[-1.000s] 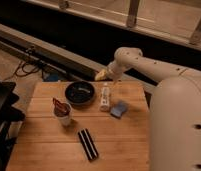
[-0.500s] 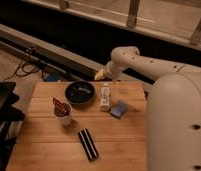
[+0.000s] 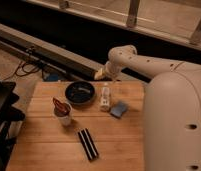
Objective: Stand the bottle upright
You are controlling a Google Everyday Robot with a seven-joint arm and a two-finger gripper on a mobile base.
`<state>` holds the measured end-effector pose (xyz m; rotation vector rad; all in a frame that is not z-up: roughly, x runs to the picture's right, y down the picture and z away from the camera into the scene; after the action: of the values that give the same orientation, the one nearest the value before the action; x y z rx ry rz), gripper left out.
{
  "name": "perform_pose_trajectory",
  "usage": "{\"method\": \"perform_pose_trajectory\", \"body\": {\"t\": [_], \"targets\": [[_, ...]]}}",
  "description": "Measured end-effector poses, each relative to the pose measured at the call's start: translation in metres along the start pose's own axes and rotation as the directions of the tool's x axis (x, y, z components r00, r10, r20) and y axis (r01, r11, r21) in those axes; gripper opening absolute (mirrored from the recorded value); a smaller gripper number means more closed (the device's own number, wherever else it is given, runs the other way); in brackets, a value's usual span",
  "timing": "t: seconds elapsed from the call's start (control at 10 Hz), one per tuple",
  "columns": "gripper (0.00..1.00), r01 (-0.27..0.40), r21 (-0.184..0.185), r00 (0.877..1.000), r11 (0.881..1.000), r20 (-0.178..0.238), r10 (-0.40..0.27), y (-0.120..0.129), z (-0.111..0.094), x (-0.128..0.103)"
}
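Note:
The small whitish bottle is on the wooden table, between the dark bowl and the blue sponge. It looks upright, with its narrower end on top. My gripper hangs at the end of the white arm, above the table's far edge. It is a little above and behind the bottle and apart from it. Nothing shows in the gripper.
A white cup with red contents stands left of centre. A dark striped flat object lies near the front. A dark chair-like object is left of the table. My large white body fills the right side.
The arm's upper part has shifted slightly left. The gripper stays close to the same spot above the far edge. The bottle has not moved.

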<state>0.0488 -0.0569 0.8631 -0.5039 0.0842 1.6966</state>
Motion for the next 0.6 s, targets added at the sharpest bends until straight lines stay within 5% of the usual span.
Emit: {"method": "perform_pose_trajectory", "body": {"t": [0.6], "targets": [[0.72,-0.033,0.056,0.999,0.998,0.007,0.032,-0.053,0.054,-0.042]]}}
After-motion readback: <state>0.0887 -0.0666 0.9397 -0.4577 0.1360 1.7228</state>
